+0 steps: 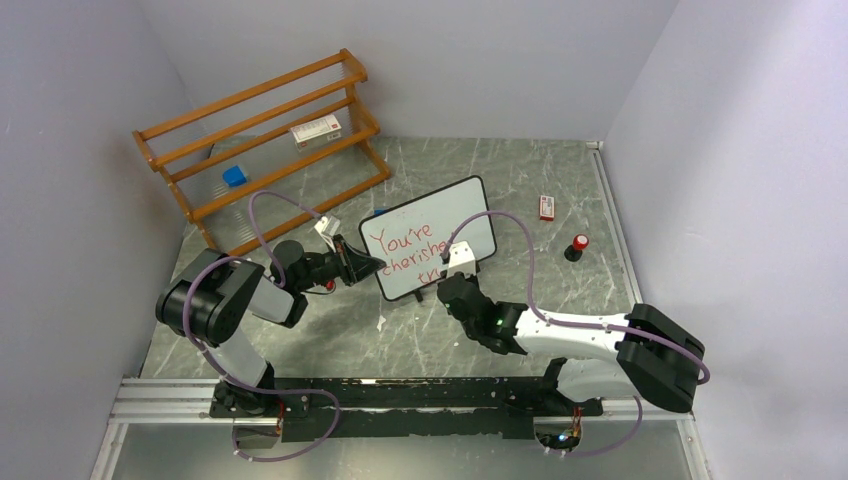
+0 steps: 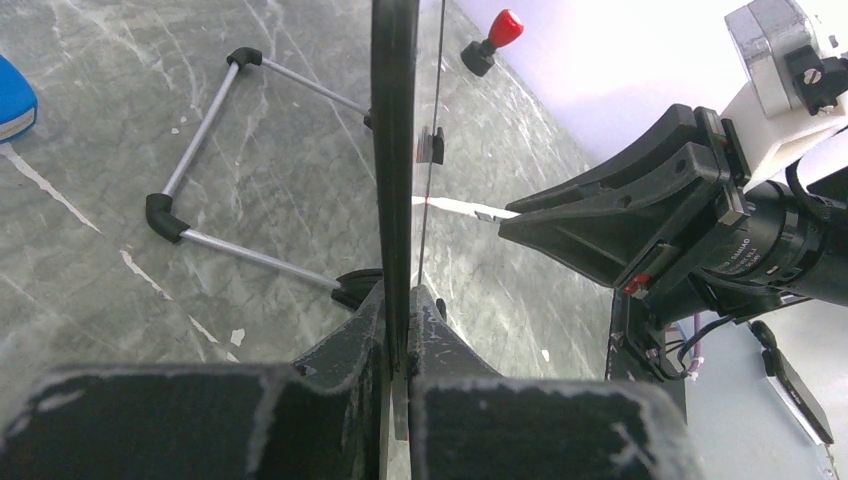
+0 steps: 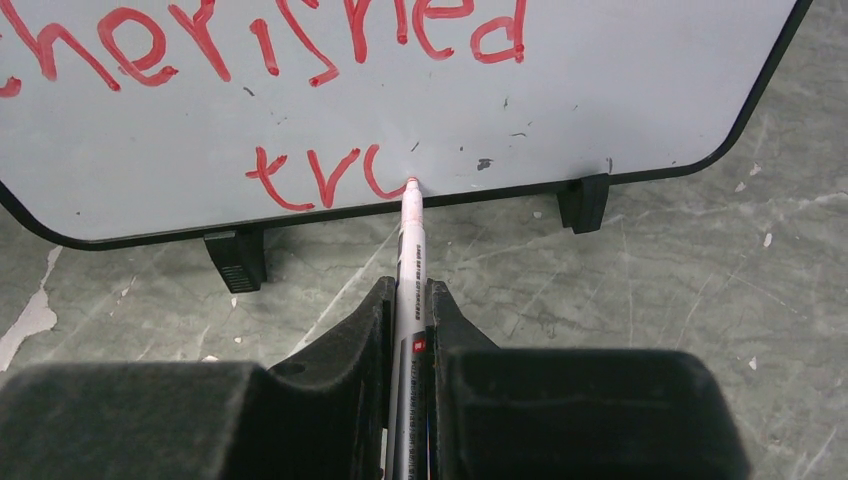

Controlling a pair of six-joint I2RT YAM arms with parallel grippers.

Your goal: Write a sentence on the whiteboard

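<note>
So, the right end effector is clenched around a white marker, with the red tip pressed against the whiteboard right at the tail of the "u", just above the bottom frame. The left end effector is clamped on the whiteboard's left edge, seen edge-on in the left wrist view with a wire stand folded out behind it. The sentence is written in red and can be read as "You're cherished tru" over three lines, with the last line only that far along. The board is stood upright on small black feet around the middle of the counter, angled a bit towards the right arm. The counter is a grey marbled surface, scuffed with white flecks, and it's boxed in by plain pale walls. A wooden rack is set at the back left with a blue block under it, a little red and white box is lying off to the board's right, and a red-topped knob on a black base is stood near that. The left arm is folded with its elbow out left and the forearm run level towards the board. The right arm is stretched low from the near right corner, wrist angled down to the board.
</note>
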